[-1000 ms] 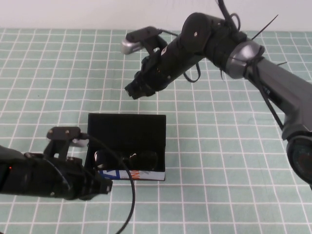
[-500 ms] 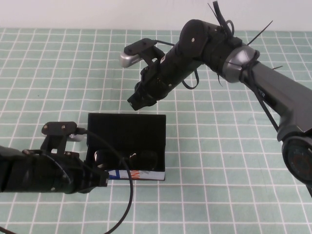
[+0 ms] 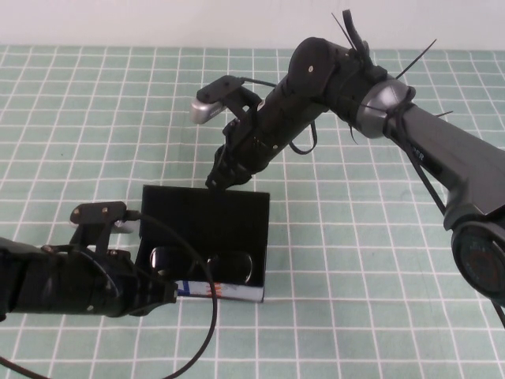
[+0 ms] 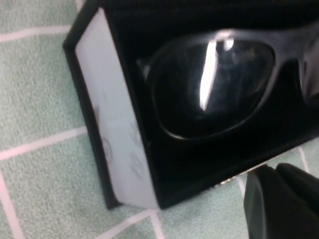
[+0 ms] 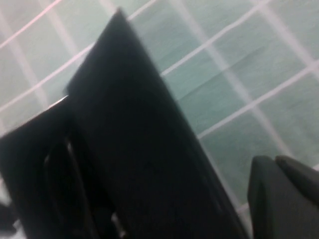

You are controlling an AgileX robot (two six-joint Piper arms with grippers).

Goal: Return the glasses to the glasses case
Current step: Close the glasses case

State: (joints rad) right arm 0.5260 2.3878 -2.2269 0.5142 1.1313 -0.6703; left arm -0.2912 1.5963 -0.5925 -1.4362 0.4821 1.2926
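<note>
Glasses seated in open case, lid awaiting closure

Item: dark-framed glasses with tinted rectangular lenses (image 3: 203, 264), lying inside the rectangular black glasses case with white printed front side (image 3: 221, 291), lenses facing up, toward the near side of the box. Judged light, rigid at the frame, scratch-prone at the lenses; best taken at the bridge or arms, not the lens faces.

Item: hinged black lid (image 3: 207, 215), standing open at the far side of the case. Judged stiff card, light; the free far edge is the sensible place to push it down. The case itself looks light enough to slide if pushed off-centre.

Left claw (image 3: 162, 294): at the near left corner of the case, just beside its white front; it is closed, holding nothing.

Right claw (image 3: 222, 175): over the far edge of the lid, appearing to touch it; closed, holding nothing.

Surface: pale green mat with white grid lines (image 3: 355, 260), flat, nothing else on it. Room: plain white wall (image 3: 158, 20) along the far edge
</note>
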